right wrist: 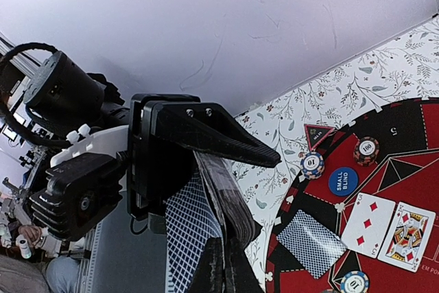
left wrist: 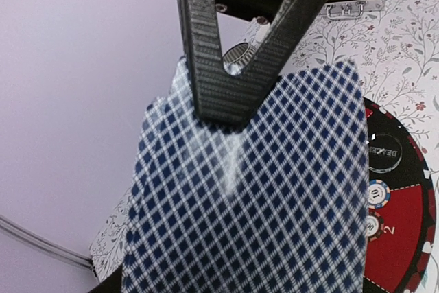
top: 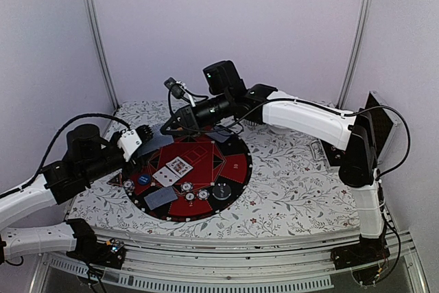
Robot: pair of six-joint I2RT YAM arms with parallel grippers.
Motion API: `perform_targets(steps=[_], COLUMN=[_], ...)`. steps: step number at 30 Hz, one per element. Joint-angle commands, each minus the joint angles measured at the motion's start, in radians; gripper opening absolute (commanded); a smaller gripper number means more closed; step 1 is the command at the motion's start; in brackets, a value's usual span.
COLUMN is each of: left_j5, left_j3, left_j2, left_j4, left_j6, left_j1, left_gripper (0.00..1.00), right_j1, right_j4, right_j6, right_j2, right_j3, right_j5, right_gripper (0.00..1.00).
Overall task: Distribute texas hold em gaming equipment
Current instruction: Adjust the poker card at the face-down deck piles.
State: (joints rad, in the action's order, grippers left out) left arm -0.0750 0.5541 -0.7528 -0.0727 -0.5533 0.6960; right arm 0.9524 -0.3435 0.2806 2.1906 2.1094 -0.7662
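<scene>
Right — could easily drag out two cards instead of one, packed that tightly in the deck (right wrist: pixel 223 197); could also tug the whole deck loose and spill it over the mat (top: pixel 236 166) below the fingers, if pulled against a slack left-hand hold; worth watching for a bent card too. Pinched fully shut at the right gripper (right wrist: pixel 221 276), clamped on the deck's edge — cannot tell whether on one card or several. Roughly half open at the left gripper (left wrist: pixel 226 118), squeezed onto the fanned deck from both faces, held up clear of the mat. Already laid out beyond the right gripper: two face-up cards (right wrist: pixel 387 224), one face-down card (right wrist: pixel 312 241) beside them, chips (right wrist: pixel 312 164) alongside.
</scene>
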Motion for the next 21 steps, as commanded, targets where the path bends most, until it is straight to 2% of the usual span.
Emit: perform_targets(steps=[1, 12, 21], left_j5=[-0.001, -0.003, 0.008], left_j3=[0.0, 0.0, 0.002], left_j2=[0.012, 0.007, 0.01], left_j4=[0.04, 0.04, 0.041], left_j6=[0.003, 0.003, 0.01], left_j1=[0.007, 0.006, 0.007], left_gripper=[0.53, 0.53, 0.53], right_j1=[-0.029, -0.053, -0.028], right_j4=[-0.027, -0.042, -0.02], right_j6=[-0.009, -0.059, -0.015], right_j2=[-0.075, -0.136, -0.066], right_j3=[-0.022, -0.044, -0.003], right_j5=[0.023, 0.018, -0.011], right_gripper=[0.02, 0.01, 0.01])
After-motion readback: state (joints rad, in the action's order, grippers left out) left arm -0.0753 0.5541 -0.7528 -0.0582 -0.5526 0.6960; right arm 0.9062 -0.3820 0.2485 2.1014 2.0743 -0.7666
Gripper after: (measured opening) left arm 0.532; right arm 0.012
